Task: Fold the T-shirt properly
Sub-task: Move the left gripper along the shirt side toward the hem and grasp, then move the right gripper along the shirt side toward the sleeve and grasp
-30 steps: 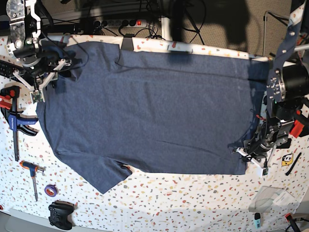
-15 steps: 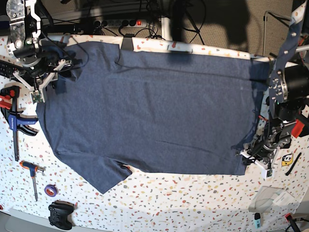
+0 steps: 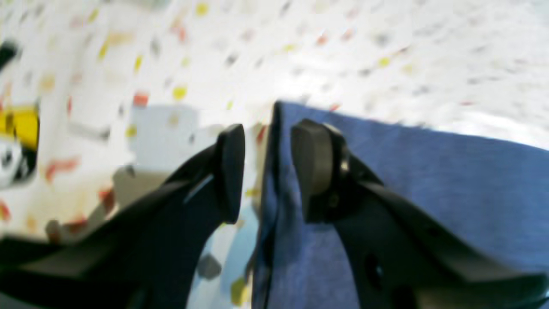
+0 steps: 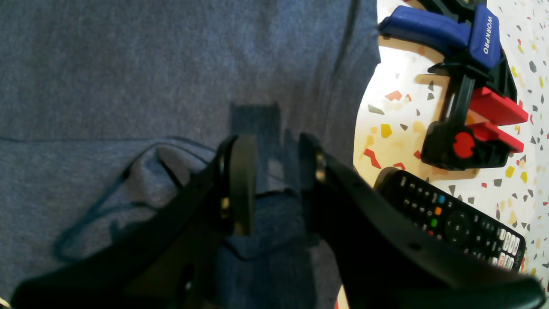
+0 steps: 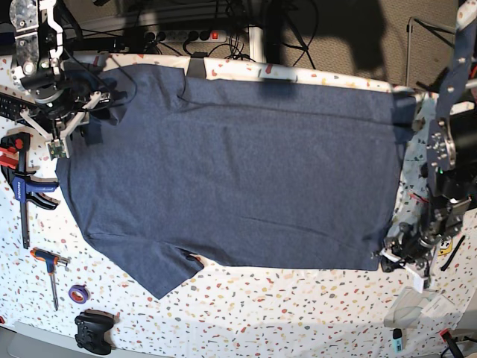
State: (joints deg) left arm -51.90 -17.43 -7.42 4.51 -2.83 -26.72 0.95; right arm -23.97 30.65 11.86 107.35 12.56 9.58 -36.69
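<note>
My left gripper [image 3: 266, 171] is parted, nothing pinched, jaws straddling the hem corner of the T-shirt [image 5: 231, 171]. My right gripper [image 4: 274, 180] is parted over bunched cloth near the sleeve; can't tell if it grips. Shirt lies flat, unfolded. Next, I'd guess: pinch both, lift. Clamp [image 4: 467, 90] and remote [image 4: 454, 219] crowd the right side.

Parted jaws over T-shirt [image 4: 128, 77] fold
</note>
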